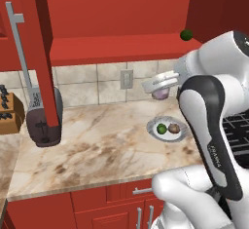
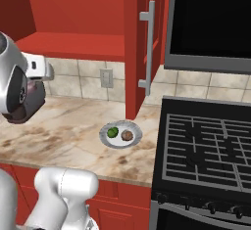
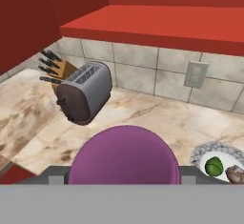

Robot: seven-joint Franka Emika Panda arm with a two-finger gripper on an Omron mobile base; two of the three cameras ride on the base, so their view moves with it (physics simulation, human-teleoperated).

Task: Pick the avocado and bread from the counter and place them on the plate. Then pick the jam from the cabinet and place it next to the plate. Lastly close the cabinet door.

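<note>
From the left base view we see the white two-finger gripper (image 1: pixel 163 87) hanging in the air above the beige marble-look counter (image 1: pixel 97 140), jaws closed around the small purple jam jar (image 1: pixel 161 93). It hangs high up, in front and to the left of the round white-grey plate with a fluted rim (image 1: pixel 180 134), where the small bright-green avocado (image 1: pixel 161 129) and the brown-tan lump of bread (image 1: pixel 173 128) already lie side by side. The red upper wall cabinet door with its long silver bar handle (image 1: pixel 29 62) stands open at the left, and a darker green ball (image 1: pixel 185 35) rests on the red cabinet shelf (image 1: pixel 121 47).

In the right base view the plate (image 2: pixel 133 141) sits on the counter just left of the black stove (image 2: pixel 211 155), and a second red door (image 2: pixel 139 48) hangs open above it.

In the hand view the jam jar (image 3: pixel 125 155) fills the lower middle, with the plate (image 3: pixel 205 150) low to the right and a dark grey toaster (image 3: pixel 86 92) well apart.

We judge the risks to be these: lowering too far to the right could set the jar on the plate's rim so that it tips, and an early release from this height would let it roll across the counter.
</note>
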